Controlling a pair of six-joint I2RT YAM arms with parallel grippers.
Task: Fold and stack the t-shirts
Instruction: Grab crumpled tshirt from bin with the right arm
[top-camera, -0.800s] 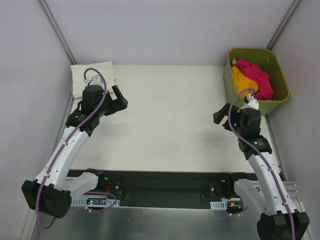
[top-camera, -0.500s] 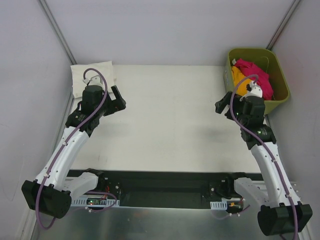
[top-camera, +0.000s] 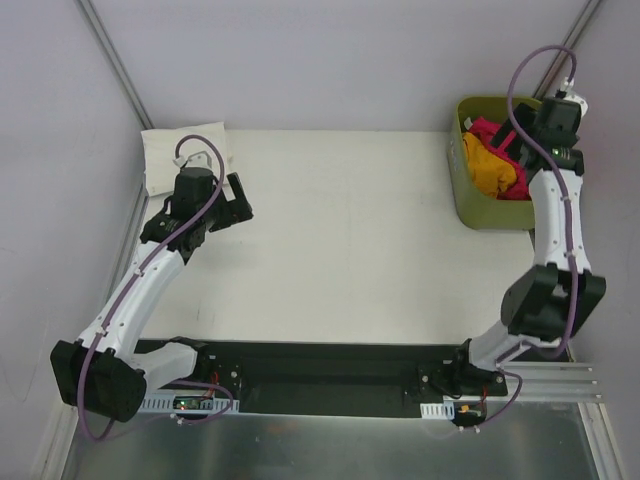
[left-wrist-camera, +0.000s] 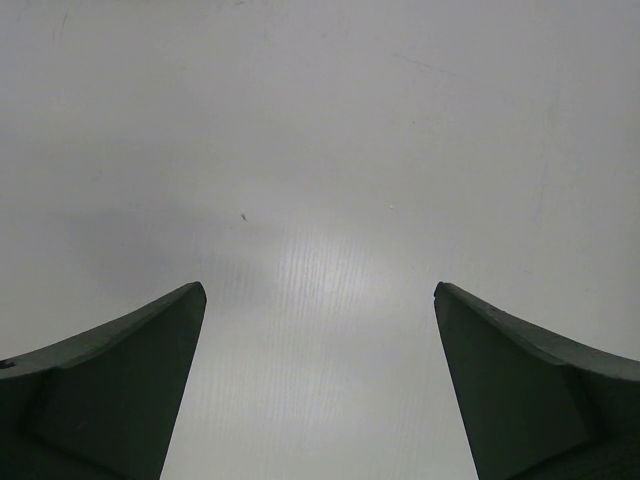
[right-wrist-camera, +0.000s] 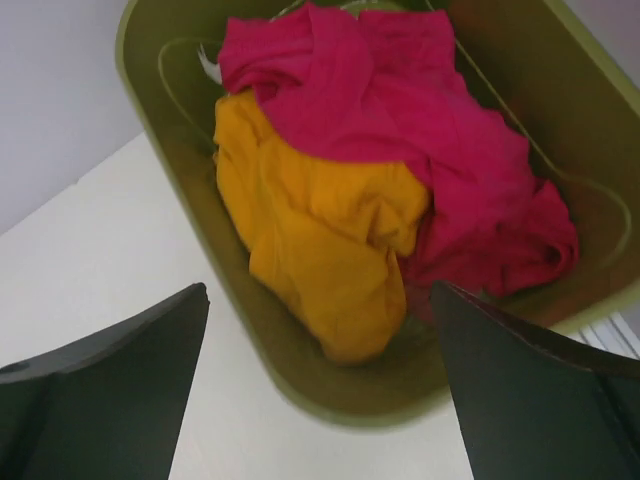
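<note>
From above, an olive-green plastic bin (top-camera: 468, 205) stands at the far right edge of the white table (top-camera: 340, 230). It holds a crumpled magenta t-shirt (top-camera: 492, 132) and, on its left side, a crumpled orange t-shirt (top-camera: 483, 168). The right arm reaches up over the bin, and the right gripper (top-camera: 522, 150) hangs above the shirts, partly covering the magenta one. At the far left corner lies a folded white cloth (top-camera: 185, 150). The left gripper (top-camera: 238, 200) hovers just near and right of it, spread apart and empty. Pale grey walls with metal posts enclose the table.

The left wrist view shows both dark fingers (left-wrist-camera: 110, 390) set wide, with only bare white tabletop (left-wrist-camera: 320, 150) between and beyond them.

In the right wrist view the fingers (right-wrist-camera: 110, 390) are also wide apart and grip nothing. The orange t-shirt (right-wrist-camera: 310, 230) lies between them, below and apart, with the magenta t-shirt (right-wrist-camera: 400, 130) behind and to its right. The bin's rim (right-wrist-camera: 135, 90) curves around both.
</note>
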